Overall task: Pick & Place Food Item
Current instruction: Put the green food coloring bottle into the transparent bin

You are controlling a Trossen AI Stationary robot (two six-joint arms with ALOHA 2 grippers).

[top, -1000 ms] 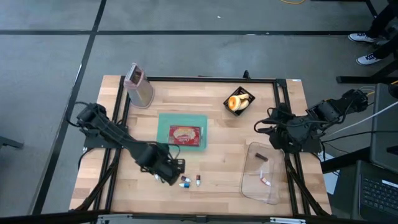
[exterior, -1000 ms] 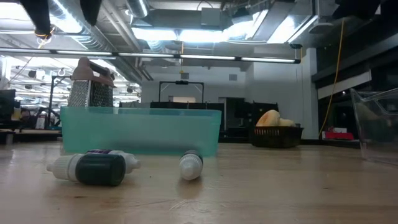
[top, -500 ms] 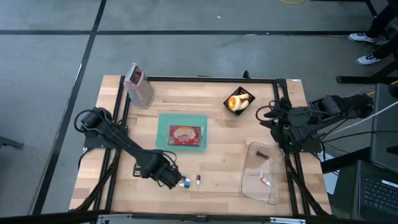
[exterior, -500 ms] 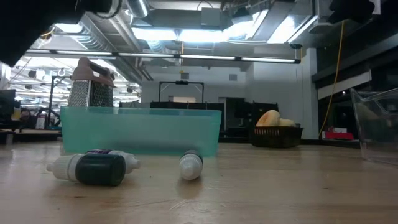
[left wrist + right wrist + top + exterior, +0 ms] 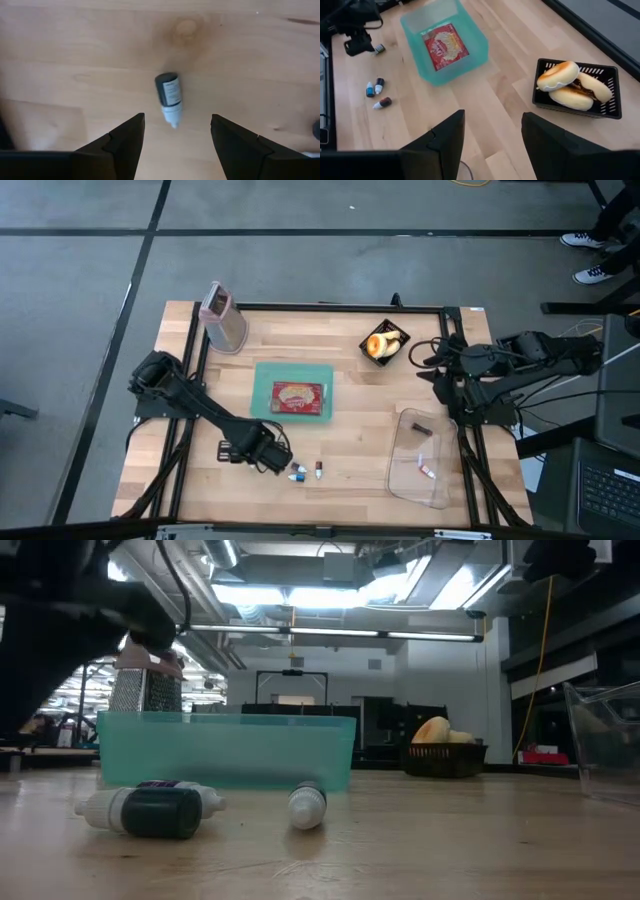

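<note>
On the wooden table (image 5: 350,375), near its front edge: four small dropper bottles. Blue-capped bottle (image 5: 296,477) and dark bottle (image 5: 302,470) lie just beside each other; red-tipped bottle (image 5: 319,471) lies a little apart, toward the clear bin.

Left gripper (image 5: 276,464): pointing down at the table, just beside the bottles, fingers spread apart, nothing held. In the left wrist view a dark bottle with a white tip lies on the wood between and beyond the two fingers (image 5: 120,145), not touched.

Teal tray (image 5: 268,370): centre of the table, holding a red-and-white food packet (image 5: 297,396) lying flat.

Black basket (image 5: 373,337): far right part of the table, holding bread rolls (image 5: 384,343); the right wrist view shows a round ring-shaped roll resting on longer ones.

Grater (image 5: 222,317): upright at the far left corner.

Clear bin (image 5: 400,470): near right corner, with a dark piece (image 5: 421,434) and a small tube (image 5: 427,472) inside.

Right gripper (image 5: 432,366): raised over the table's right edge, between basket and clear bin, tilted downward toward the table, fingers apart, empty.

Low view: teal tray behind three bottles; grater and basket farther back; a dark arm at the upper left.

Beyond the table's far right corner: a person's shoes (image 5: 580,240) on the grey floor.
</note>
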